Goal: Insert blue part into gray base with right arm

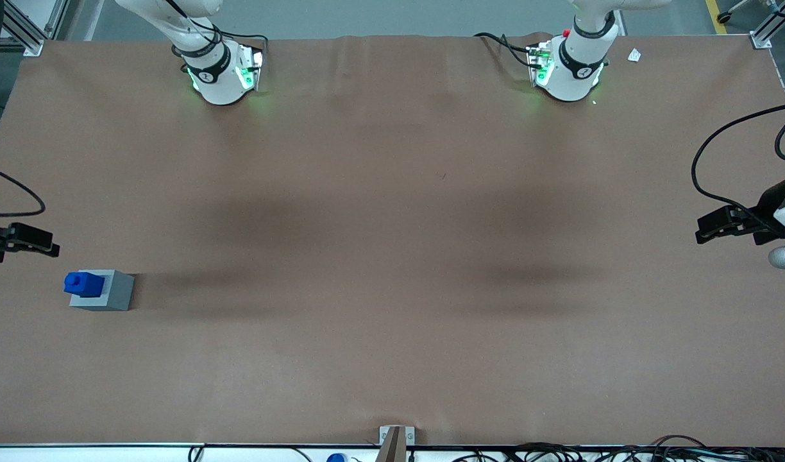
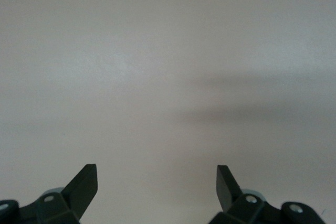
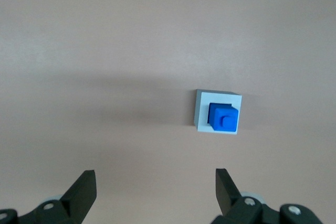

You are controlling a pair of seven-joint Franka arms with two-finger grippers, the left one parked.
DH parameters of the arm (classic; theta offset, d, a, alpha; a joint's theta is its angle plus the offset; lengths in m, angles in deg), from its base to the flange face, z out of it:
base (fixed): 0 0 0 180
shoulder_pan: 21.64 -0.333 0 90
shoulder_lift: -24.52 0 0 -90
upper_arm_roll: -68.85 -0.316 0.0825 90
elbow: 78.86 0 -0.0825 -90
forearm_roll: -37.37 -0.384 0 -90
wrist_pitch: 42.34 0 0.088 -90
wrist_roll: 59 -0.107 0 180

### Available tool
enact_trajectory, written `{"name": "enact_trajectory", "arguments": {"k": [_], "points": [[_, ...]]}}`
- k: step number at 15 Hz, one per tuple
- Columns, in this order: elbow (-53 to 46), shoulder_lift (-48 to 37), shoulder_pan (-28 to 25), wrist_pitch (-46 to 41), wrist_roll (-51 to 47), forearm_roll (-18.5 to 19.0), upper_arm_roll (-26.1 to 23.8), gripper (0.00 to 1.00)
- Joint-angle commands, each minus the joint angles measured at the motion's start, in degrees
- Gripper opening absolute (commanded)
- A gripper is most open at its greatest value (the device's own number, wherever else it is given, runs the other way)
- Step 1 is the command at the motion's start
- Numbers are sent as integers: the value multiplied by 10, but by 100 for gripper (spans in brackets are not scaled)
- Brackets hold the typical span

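Worktop covered in matt brown paper-like sheet, smooth with faint creases. Blue part is smooth bright plastic, seated in the gray base, matt light-gray plastic. Pincer above them, fingers spread: matt black plastic.

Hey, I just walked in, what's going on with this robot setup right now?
The blue part is already sitting in the gray base, with its stub sticking up out of the top. Nothing is holding it. The right arm's gripper is open and empty, raised clear of the pair and a bit farther from the front camera than they are. The base stands on the brown table, toward the working arm's end. By the look of it, the insertion is done.
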Motion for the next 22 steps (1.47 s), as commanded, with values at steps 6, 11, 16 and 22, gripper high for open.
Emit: {"name": "enact_trajectory", "arguments": {"k": [6,11,16,22], "points": [[28,-85,-30,-84,-78,-5,0,100],[190,-220,-30,-30,-77,-6,1,100],[236,-270,-33,-36,-78,-5,0,100],[237,-274,-65,-40,-78,-5,0,100]]}}
